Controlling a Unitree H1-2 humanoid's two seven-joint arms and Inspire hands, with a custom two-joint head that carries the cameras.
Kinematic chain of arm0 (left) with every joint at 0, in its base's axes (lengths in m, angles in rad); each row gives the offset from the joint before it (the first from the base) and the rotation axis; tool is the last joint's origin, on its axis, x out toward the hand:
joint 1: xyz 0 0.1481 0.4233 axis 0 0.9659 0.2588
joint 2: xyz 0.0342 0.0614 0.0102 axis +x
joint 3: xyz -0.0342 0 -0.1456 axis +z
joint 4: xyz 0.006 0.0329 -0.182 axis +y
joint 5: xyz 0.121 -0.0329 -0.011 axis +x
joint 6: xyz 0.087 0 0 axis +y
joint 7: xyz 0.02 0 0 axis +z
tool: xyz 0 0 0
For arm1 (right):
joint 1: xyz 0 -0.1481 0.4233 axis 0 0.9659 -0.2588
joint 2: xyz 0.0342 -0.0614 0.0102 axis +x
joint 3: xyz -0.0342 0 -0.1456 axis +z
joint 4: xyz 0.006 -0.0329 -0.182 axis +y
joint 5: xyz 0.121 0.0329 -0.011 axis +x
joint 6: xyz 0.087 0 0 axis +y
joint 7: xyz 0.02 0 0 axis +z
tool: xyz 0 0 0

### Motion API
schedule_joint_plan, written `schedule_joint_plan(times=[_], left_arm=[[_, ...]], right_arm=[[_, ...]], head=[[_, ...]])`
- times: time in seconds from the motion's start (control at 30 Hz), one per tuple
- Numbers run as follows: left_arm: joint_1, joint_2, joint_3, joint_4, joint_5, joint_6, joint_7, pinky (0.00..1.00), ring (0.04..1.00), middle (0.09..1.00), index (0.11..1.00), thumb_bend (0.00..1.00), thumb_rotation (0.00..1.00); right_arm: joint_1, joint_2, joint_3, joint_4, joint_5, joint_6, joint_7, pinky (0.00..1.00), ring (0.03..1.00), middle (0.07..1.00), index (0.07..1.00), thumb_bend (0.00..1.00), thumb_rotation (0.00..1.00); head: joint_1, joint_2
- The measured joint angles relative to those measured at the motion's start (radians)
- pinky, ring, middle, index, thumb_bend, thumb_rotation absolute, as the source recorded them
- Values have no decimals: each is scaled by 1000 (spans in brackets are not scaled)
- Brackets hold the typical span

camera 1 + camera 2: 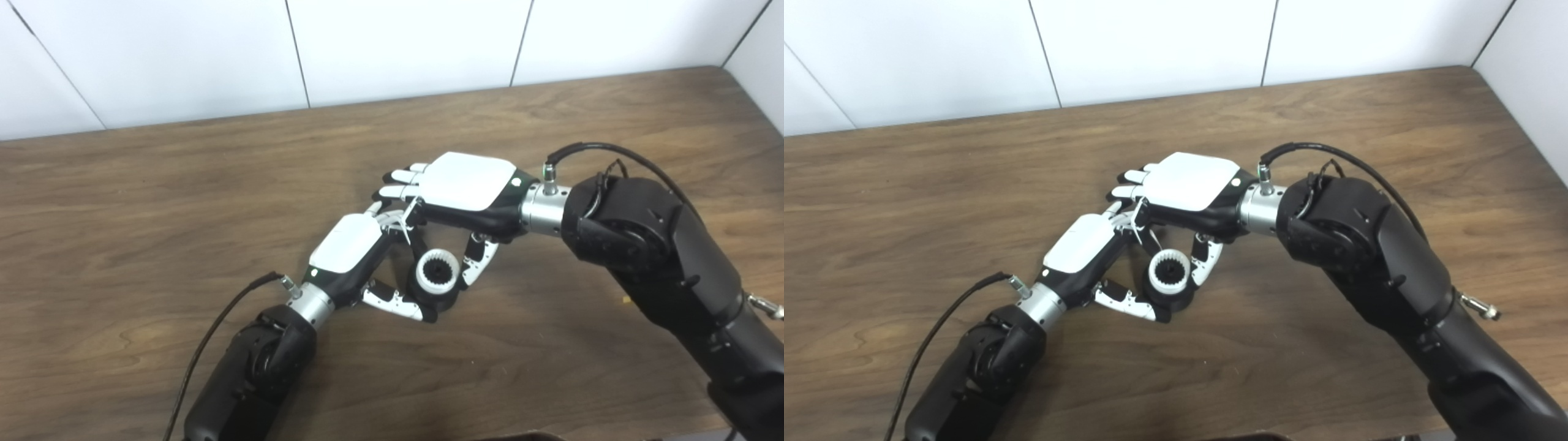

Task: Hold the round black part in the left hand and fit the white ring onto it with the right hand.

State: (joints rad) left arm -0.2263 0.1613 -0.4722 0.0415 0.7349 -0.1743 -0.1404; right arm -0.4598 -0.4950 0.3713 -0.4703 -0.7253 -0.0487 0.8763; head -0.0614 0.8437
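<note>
The round black part (pixel 442 299) sits near the table's middle with my left hand (pixel 352 248) shut on it. The thumb curls along its front and the fingers reach behind it. The white ring (pixel 436 271), toothed on the inside, rests on top of the black part. My right hand (pixel 468 184) hovers just above and behind it, palm down. Its thumb lies against the ring's right side and one dark finger meets the ring's far left side, pinching it. The other right fingers stretch flat over my left hand's fingers.
The wooden table (pixel 184 202) runs to a white panelled wall (pixel 398 43) at the back. A black cable (pixel 208 337) trails from my left wrist and another loops over my right wrist (pixel 603 150).
</note>
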Motion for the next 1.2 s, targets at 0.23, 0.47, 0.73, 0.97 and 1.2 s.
schedule_joint_plan(times=[0.23, 0.47, 0.73, 0.97, 1.2], left_arm=[[2, 0, 0, -3, -1, 0, 0, 1000, 884, 845, 477, 517, 52], [5, 0, 0, -7, -2, 1, -3, 1000, 887, 850, 477, 517, 52], [6, 0, 0, -9, 1, 2, -5, 1000, 886, 848, 477, 518, 52], [6, -1, 0, -9, 1, 2, -5, 1000, 889, 854, 477, 518, 51], [6, -2, 0, -9, 1, 5, -5, 1000, 884, 854, 477, 517, 52]], right_arm=[[0, -1, -1, 25, -2, -1, -8, 947, 1000, 959, 481, 512, 129], [0, -2, -2, 27, -2, -1, -9, 934, 1000, 958, 481, 512, 130], [1, -3, -2, 27, -2, -3, -10, 948, 1000, 957, 481, 512, 130], [1, -4, -1, -6, 2, -2, -5, 975, 1000, 955, 482, 512, 135], [4, -3, 2, -42, 13, 6, 7, 984, 1000, 952, 482, 511, 134]], head=[[0, 5], [3, 8], [5, 12], [11, 17], [11, 20]])
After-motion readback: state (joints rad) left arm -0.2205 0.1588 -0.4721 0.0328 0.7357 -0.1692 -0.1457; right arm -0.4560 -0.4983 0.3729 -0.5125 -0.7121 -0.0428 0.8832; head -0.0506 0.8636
